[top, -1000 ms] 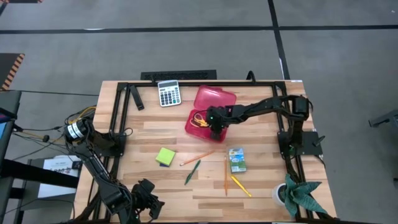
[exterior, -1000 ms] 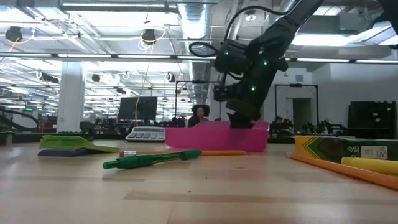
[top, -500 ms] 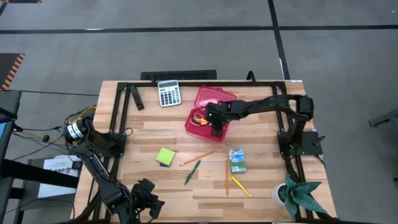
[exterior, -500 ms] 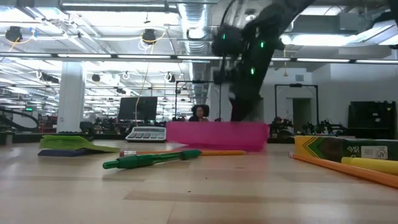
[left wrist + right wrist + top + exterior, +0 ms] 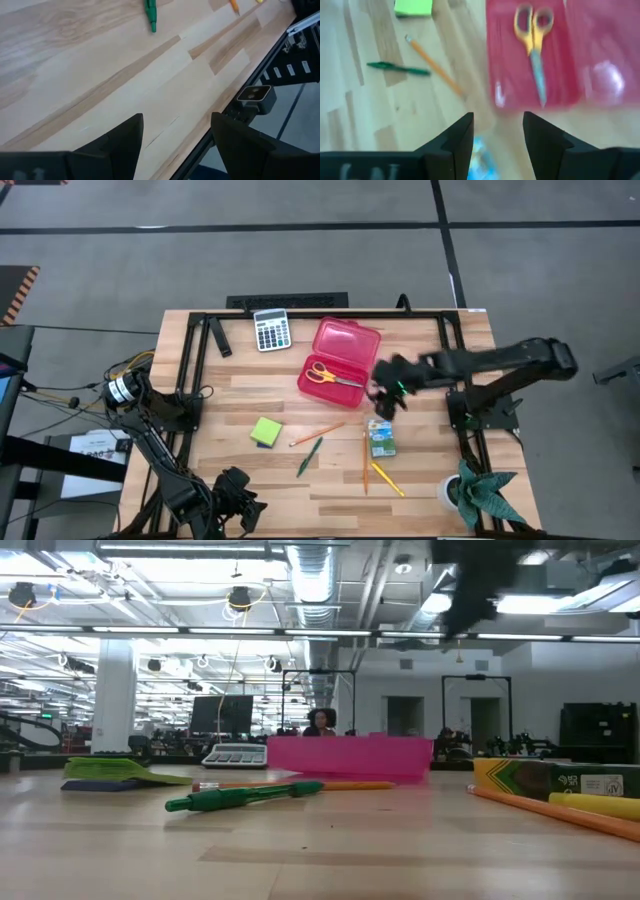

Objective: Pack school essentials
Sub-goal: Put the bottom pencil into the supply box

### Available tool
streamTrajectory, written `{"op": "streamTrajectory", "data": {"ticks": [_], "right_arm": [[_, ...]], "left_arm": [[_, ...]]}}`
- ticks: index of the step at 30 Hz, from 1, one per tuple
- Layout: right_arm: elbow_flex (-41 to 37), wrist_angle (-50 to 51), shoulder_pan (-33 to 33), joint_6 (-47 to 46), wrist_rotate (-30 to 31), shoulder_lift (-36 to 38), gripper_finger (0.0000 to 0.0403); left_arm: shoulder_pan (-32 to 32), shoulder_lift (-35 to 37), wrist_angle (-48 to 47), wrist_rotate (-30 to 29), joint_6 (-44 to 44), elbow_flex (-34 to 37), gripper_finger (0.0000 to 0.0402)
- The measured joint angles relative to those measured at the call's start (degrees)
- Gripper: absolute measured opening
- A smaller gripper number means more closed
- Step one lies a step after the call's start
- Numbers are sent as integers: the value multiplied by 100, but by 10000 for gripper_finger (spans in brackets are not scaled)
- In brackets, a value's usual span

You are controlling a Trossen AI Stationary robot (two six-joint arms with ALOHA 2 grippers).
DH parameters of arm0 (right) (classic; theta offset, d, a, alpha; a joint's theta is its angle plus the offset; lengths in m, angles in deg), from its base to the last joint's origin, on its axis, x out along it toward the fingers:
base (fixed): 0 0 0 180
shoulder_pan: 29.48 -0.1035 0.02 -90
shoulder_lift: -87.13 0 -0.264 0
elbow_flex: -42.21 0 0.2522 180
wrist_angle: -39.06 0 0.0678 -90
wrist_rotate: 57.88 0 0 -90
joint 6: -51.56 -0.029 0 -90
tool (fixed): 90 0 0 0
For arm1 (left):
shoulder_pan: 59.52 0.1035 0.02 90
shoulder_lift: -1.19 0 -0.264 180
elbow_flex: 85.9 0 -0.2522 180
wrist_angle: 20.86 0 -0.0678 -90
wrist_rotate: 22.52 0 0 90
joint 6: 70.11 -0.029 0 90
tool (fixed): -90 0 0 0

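Hovering released, right gripper (image 5: 385, 395) just above the green-blue carton (image 5: 381, 437), beside the red case (image 5: 338, 362) holding yellow-handled scissors (image 5: 334, 375); idling unclenched at the near edge, left gripper (image 5: 232, 502)

A light wooden table (image 5: 420, 480) edged by a black frame (image 5: 300, 313) stands on a grey floor (image 5: 200, 260) crossed by dark lines. Beyond the table, a white column (image 5: 113, 690) rises to a ceiling of pipes and strip lights (image 5: 150, 630), near a person (image 5: 322, 722) and a dark monitor (image 5: 222, 713).
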Motion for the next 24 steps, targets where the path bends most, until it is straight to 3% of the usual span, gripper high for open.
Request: {"op": "streamTrajectory", "data": {"ticks": [5,13,19,24], "right_arm": [[-656,132,-1350,-1987,713,92,176],[-592,1799,-2362,-3924,722,-283,191],[-842,1582,-1853,-4182,853,89,240],[-1857,98,-1127,-3911,419,1055,248]], "left_arm": [[0,0,14,-70,-39,0,229],[0,0,12,-114,-147,0,229],[0,0,40,-112,-142,0,229],[0,0,193,-175,-138,0,229]]}}
